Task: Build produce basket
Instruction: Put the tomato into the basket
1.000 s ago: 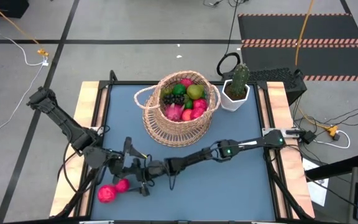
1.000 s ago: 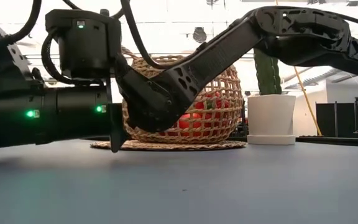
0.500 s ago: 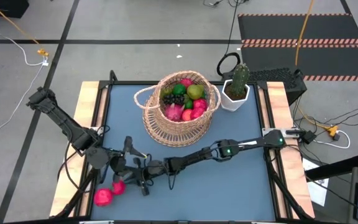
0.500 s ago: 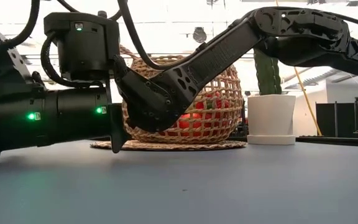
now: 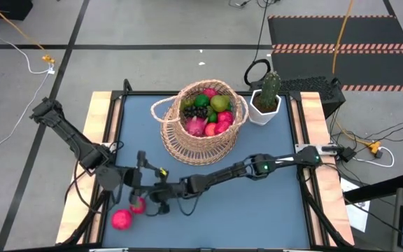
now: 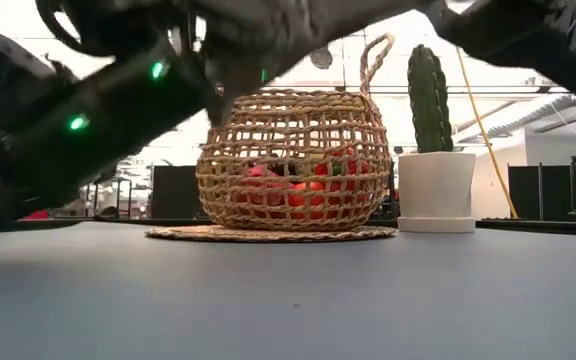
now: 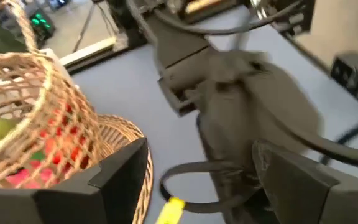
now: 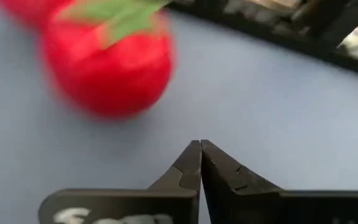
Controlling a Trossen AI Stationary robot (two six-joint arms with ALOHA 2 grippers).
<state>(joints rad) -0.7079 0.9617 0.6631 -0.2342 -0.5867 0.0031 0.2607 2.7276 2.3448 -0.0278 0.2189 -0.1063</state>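
Right wrist view shows the right gripper [image 8: 201, 152] with its fingertips pressed together on nothing, a red apple [image 8: 107, 65] lying loose on the blue table [image 8: 291, 112] just ahead of them; the pinch appears to have missed the fruit. In the high view, this right gripper [image 5: 154, 205] sits well in front of the wicker basket [image 5: 200, 133], reaching in from the right. The left gripper [image 5: 142, 187], fingers spread and empty, hovers just beside it, slightly nearer the basket. Two fruits remain outside the basket: one red apple [image 5: 138, 204] beside the right gripper, on its left, and a pink fruit [image 5: 122, 220] farther from the basket. Most produce [image 5: 206, 112] is already piled inside the basket, beside the potted cactus [image 5: 266, 98].
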